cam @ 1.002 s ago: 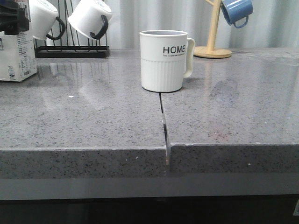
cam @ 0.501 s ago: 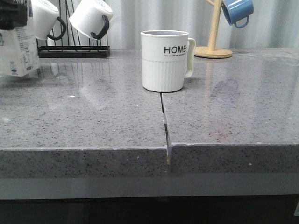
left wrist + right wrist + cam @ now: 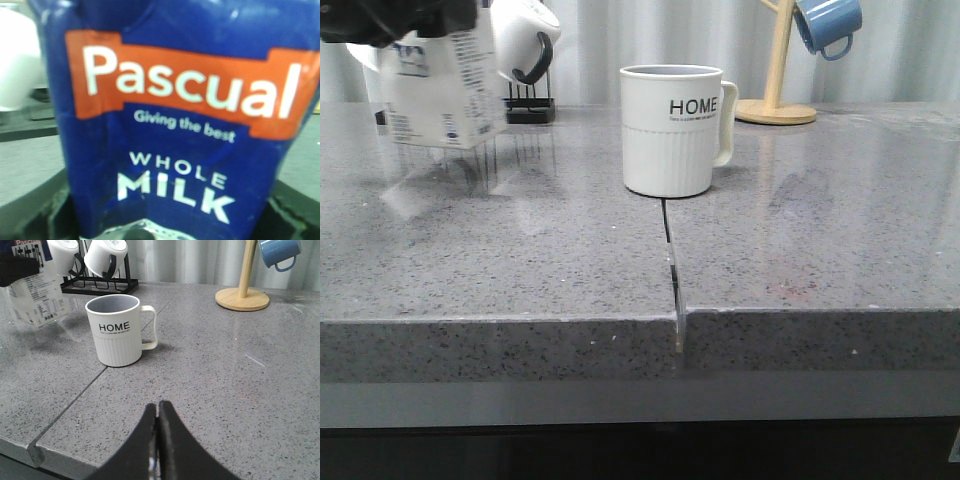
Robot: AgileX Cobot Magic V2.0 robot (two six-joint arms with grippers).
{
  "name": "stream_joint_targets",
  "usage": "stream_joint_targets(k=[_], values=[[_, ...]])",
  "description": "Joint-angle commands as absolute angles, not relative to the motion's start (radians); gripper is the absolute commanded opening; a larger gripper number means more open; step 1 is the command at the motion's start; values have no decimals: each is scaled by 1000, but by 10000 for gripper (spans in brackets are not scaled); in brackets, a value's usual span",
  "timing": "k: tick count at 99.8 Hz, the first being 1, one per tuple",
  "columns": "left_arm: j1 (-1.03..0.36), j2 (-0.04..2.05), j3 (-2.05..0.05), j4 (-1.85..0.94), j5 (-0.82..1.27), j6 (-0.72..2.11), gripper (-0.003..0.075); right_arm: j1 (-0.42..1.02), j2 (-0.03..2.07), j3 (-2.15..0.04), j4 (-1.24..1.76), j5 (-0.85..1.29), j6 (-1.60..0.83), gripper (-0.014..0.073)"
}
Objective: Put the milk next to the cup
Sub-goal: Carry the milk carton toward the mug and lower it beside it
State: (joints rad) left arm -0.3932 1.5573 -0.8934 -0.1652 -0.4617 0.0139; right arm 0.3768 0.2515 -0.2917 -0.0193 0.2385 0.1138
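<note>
Left gripper is clamped on the milk, carton lifted off the counter, slightly tilted, long axis near vertical. Cup stands upright mid-counter, well apart, toward the robot's right of the milk. Carry goes rightward, then down beside the cup. Right gripper is closed on nothing, hovering near the front edge.

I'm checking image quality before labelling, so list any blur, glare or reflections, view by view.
Front view: the milk is smeared by motion blur under the left end effector, while the cup is sharp; the glossy countertop mirrors the carton and window light. Left wrist view: the carton label fills the frame, soft and slightly blurred. Right wrist view: crisp, mild sheen on the stone, right end effector dark.
</note>
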Motion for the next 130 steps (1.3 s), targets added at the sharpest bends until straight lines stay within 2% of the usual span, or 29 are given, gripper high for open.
stream_joint_targets(k=[1,57,109,113,118,123,129,130], values=[[-440,1517,-924,-193,-570,17,137,376,256,-318,-16,161,113,-68],[-561,1631,-1011,-215,-573,17,137,376,256,-318,-16,161,113,-68],[-569,1679,-1011,-216,-569,15,141,376,256,-318,-16,161,113,-68],[-569,1679,-1011,-213,-567,15,165,376,256,-318,-16,161,113,-68],[-569,1679,-1011,-209,-569,15,238,376,256,-318,-16,161,113,-68],[-569,1679,-1011,-209,-574,15,349,376,256,-318,-16,161,113,-68],[-569,1679,-1011,-209,-576,15,538,376,256,-318,-16,161,113,-68],[-569,1677,-1011,-209,-576,15,538,376,256,-318,-16,161,113,-68]])
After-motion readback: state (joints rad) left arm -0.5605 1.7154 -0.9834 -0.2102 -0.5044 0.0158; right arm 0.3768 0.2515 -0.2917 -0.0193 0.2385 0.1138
